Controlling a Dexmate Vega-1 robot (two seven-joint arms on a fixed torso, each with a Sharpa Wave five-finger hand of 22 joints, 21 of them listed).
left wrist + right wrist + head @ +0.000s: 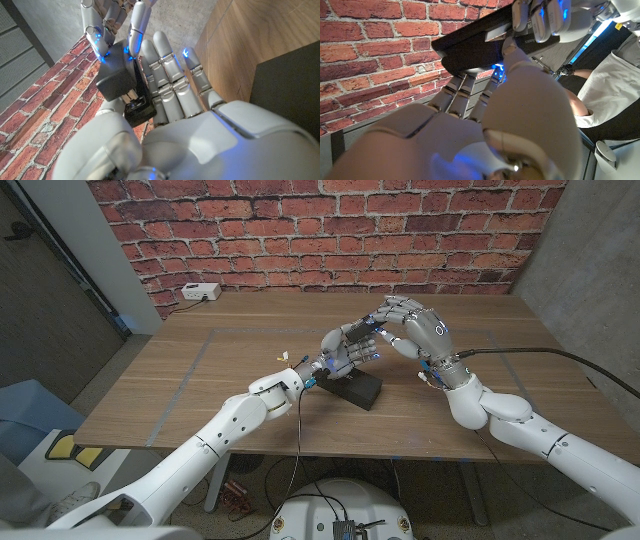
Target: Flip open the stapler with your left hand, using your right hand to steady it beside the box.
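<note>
We have the stapler (358, 332) raised above the box (357, 390) — left hand (345, 356) and right hand (408, 326) both gripping it — its top seemingly not yet swung open.

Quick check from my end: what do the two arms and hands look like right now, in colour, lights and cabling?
Both arms have glossy white rounded shells. The left hand and right hand have silver-grey segmented fingers with blue lights glowing at the tips. A black cable runs from the right wrist.
</note>
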